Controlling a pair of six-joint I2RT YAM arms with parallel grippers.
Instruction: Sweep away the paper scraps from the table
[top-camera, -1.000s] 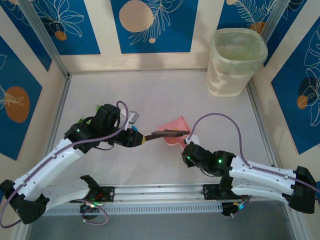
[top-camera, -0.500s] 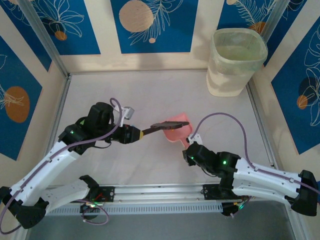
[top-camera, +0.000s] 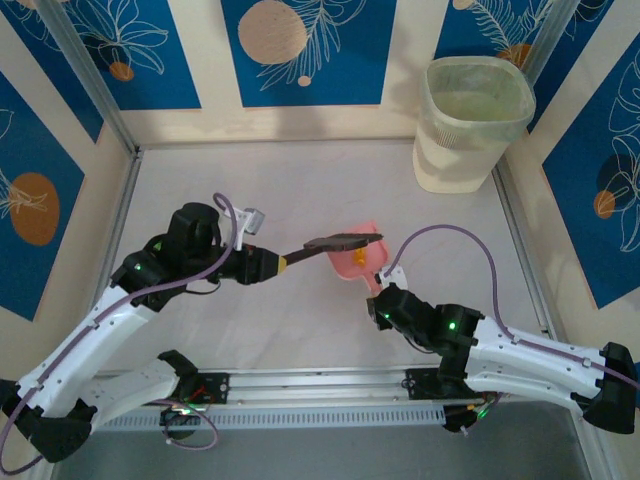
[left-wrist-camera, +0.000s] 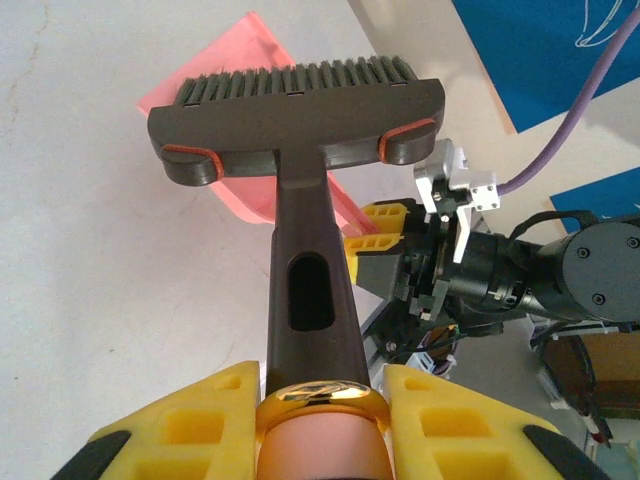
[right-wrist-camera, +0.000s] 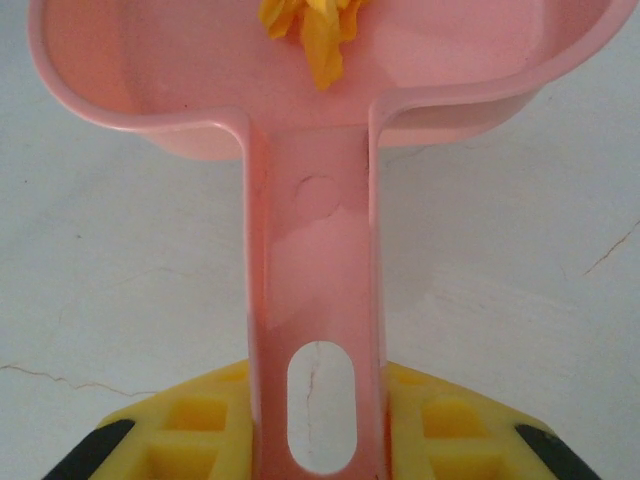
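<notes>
Clamps the brush (left-wrist-camera: 295, 120) handle in the left end effector (left-wrist-camera: 325, 420), bristles hovering at the dustpan (right-wrist-camera: 150, 110) mouth. Pinches the dustpan handle in the right end effector (right-wrist-camera: 318, 420), with an orange paper scrap (right-wrist-camera: 318, 30) inside. Looks like collecting is not done; green scraps still lie on the floor by the left arm.

A pale translucent waste bin (top-camera: 468, 125) stood upright in the far right corner. Near the middle was a pink plastic dustpan (top-camera: 352, 262), its handle pointing near and right. The head of a dark brush (top-camera: 335, 243) crossed its far rim. Blue panels (top-camera: 300, 50) lined the cream walls.
</notes>
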